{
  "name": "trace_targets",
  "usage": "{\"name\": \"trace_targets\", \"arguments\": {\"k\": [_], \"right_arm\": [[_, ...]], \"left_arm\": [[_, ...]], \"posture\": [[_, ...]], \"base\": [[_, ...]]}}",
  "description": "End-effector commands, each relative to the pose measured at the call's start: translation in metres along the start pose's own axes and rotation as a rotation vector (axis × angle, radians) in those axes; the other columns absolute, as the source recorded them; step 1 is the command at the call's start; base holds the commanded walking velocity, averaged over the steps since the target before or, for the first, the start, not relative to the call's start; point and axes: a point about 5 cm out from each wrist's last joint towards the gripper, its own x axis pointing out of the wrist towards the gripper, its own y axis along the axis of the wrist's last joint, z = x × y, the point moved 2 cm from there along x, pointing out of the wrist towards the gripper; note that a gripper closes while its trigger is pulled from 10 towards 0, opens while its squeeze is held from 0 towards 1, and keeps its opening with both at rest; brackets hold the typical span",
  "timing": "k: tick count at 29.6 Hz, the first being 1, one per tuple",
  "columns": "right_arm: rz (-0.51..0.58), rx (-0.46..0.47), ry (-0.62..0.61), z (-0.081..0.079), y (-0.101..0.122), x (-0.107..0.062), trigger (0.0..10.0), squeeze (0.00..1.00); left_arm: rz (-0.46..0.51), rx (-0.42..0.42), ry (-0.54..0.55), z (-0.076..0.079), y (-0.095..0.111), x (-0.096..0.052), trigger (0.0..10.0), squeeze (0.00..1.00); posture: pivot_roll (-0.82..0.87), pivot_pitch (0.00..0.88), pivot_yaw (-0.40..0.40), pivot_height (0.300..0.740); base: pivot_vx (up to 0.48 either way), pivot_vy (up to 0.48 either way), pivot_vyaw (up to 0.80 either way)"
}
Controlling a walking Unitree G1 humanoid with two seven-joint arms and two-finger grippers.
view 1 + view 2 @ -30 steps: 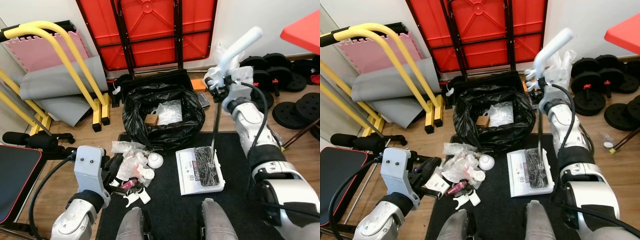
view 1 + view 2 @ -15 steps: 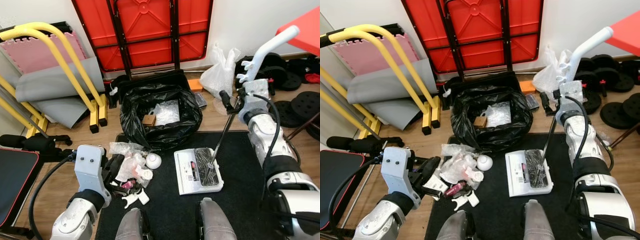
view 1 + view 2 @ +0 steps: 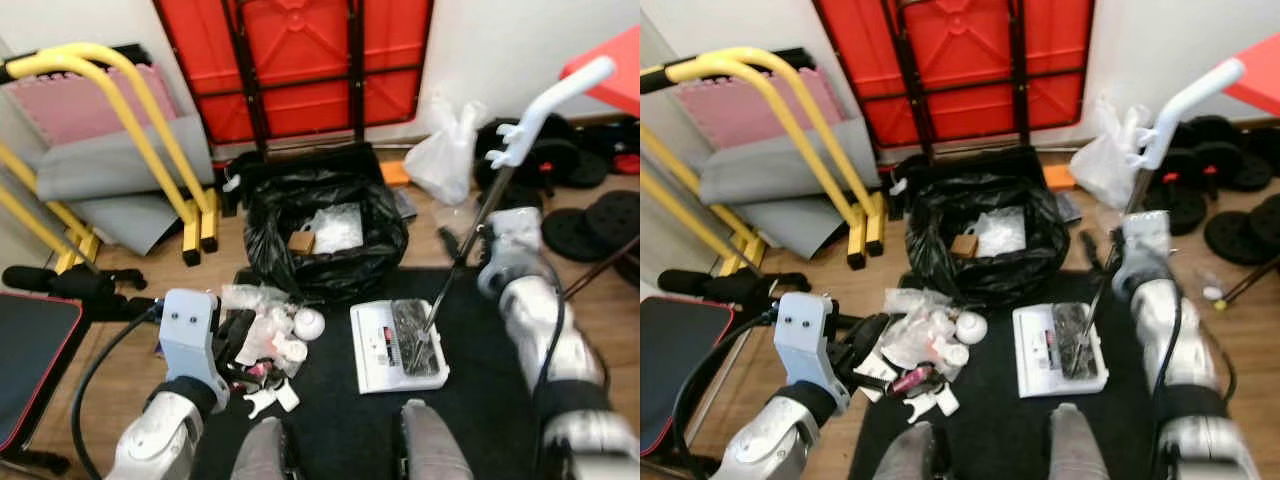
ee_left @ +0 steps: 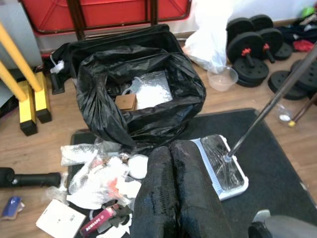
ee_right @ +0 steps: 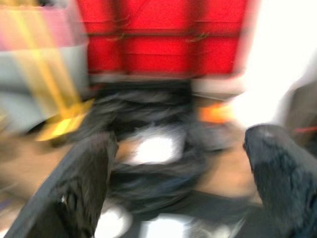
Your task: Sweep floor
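A broom with a white handle (image 3: 556, 92) leans to the right, its metal pole (image 3: 470, 245) running down to the brush head on a white dustpan (image 3: 372, 350). My right gripper (image 3: 460, 245) is beside the pole. In the blurred right wrist view this gripper (image 5: 181, 144) is open, fingers wide apart with nothing between them. A pile of litter (image 3: 268, 338) of wrappers and papers lies on the black mat (image 3: 480, 400). My left gripper (image 4: 173, 191) hangs shut and empty just left of the pile. An open black bin bag (image 3: 325, 225) stands behind.
A red folded table (image 3: 300, 60) leans on the back wall. Yellow bars (image 3: 120, 110) and grey mats are at left, a black bench (image 3: 30, 350) near left. A white plastic bag (image 3: 445, 155) and weights (image 3: 600, 225) sit at right. My feet (image 3: 265, 450) stand on the mat.
My right arm has dropped lower and drawn back toward me, and the broom handle has tipped over to the right. The left arm has hardly moved. The camera has shifted slightly.
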Motion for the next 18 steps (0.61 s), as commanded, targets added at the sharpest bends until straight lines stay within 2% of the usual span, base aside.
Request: {"name": "trace_targets", "arguments": {"k": [1,2,5,8,14,15,18], "right_arm": [[0.026,0.042,0.126,-0.029,0.009,-0.004,10.0,0.00],[0.026,0.042,0.126,-0.029,0.009,-0.004,10.0,0.00],[0.059,0.068,0.200,-0.049,0.019,-0.012,10.0,0.00],[0.081,0.080,0.239,-0.058,0.025,-0.015,10.0,0.00],[0.091,0.088,0.281,-0.066,0.029,-0.019,10.0,0.00],[0.067,0.079,0.304,-0.072,0.028,-0.024,10.0,0.00],[0.048,0.068,0.320,-0.077,0.025,-0.025,10.0,0.00]], "left_arm": [[0.002,0.015,0.003,-0.002,-0.002,0.001,10.0,0.00],[0.002,0.015,0.003,-0.002,-0.002,0.001,10.0,0.00],[0.012,0.031,0.015,-0.003,-0.002,0.005,10.0,0.00],[0.020,0.042,0.032,-0.004,-0.002,0.008,10.0,0.00],[0.048,0.046,0.111,-0.011,-0.002,0.013,10.0,0.00],[0.055,0.043,0.138,-0.013,-0.003,0.014,10.0,0.00],[0.057,0.045,0.147,-0.013,-0.005,0.014,10.0,0.00]], "posture": [[-0.03,0.097,0.040,0.675],[-0.03,0.097,0.040,0.675],[-0.05,0.081,0.033,0.690],[-0.06,0.060,0.031,0.700],[-0.08,0.034,0.015,0.715],[-0.08,0.022,0.007,0.725],[-0.08,0.014,0.002,0.735]], "base": [[0.000,0.000,0.00],[0.000,0.000,0.00],[0.000,0.000,0.00],[0.000,0.000,0.00],[0.000,0.000,0.00],[0.000,0.000,0.00],[0.000,0.000,0.00]]}}
